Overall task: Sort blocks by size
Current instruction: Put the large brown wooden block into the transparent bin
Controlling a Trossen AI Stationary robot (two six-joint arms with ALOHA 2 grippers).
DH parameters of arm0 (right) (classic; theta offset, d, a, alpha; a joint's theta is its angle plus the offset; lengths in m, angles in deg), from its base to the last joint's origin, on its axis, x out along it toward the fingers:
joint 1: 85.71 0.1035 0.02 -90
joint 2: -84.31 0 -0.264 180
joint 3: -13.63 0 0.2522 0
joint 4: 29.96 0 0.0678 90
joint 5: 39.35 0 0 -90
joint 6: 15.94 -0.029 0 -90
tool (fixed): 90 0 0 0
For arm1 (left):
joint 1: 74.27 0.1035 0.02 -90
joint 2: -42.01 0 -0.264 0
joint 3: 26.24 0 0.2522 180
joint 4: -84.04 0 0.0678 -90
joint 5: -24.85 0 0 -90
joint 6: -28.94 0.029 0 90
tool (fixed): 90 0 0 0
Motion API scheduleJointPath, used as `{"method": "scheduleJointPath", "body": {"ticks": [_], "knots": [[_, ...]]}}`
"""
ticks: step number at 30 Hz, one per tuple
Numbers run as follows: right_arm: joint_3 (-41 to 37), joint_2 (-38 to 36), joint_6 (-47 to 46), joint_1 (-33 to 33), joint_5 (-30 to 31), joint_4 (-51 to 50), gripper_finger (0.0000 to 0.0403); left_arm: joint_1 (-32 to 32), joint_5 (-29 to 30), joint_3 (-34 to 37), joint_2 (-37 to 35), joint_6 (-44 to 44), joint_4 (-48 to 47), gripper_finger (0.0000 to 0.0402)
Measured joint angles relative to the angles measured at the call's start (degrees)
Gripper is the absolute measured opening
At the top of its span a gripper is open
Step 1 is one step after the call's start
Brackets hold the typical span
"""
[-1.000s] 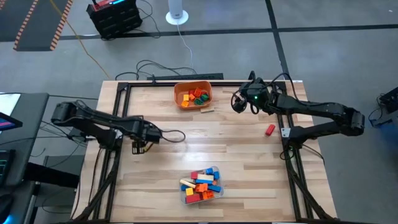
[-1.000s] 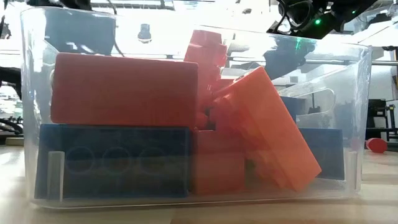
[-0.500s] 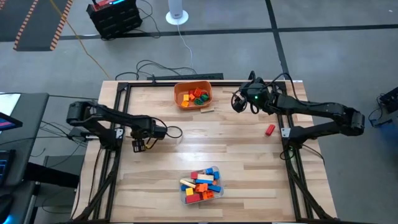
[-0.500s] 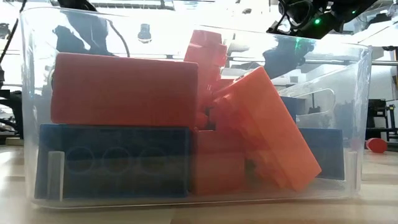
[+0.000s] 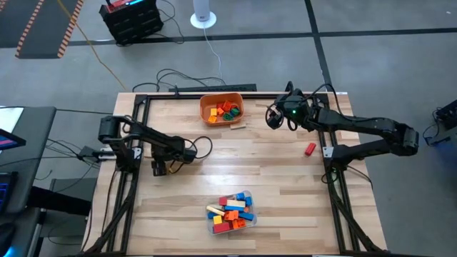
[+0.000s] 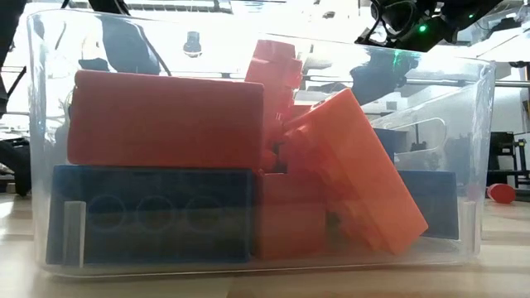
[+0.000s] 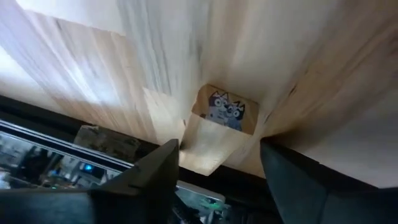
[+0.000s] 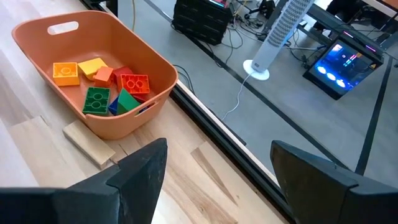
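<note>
Several blocks in red, blue, orange and yellow lie piled in a clear tub near the table's front edge; the low view shows them close up. More blocks lie in an orange bowl at the far edge. One red block lies alone on the wood at the right. My left gripper hangs open low at a small wooden block at the left, which stands between its fingertips, not yet gripped. My right gripper hovers open to the right of the bowl, also with nothing in it.
A flat tan wooden piece lies on the table against the bowl's near side. A small tan wooden block with a cartoon sticker stands on the wood ahead of my left gripper. Bare wood spreads across the table's middle. Cables run along the far edge.
My left gripper has sunk toward the table and tipped farther down. That arm's elbow has swung in from beyond the left edge toward the table. The blocks have stayed where they were.
</note>
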Motion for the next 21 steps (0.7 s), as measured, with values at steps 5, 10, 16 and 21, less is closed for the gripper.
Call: {"method": "scheduleJointPath", "body": {"ticks": [5,10,16,21], "knots": [[0.00,0.00,0.00,0.00,0.00,0.00,0.0317,0.11,2.11,-0.77,0.02,5.22,1.51,0.0134],[0.00,0.00,0.00,0.00,0.00,-0.04,0.0317,0.11,2.31,-1.50,-0.04,9.13,1.95,0.0087],[0.00,0.00,0.00,0.00,0.00,-0.07,0.0317,0.11,-0.55,-6.60,-0.90,9.41,-0.35,0.0068],[0.00,0.00,0.00,0.00,0.00,-0.09,0.0317,-0.79,-3.96,-14.45,-5.24,9.26,-1.27,0.0044]]}}
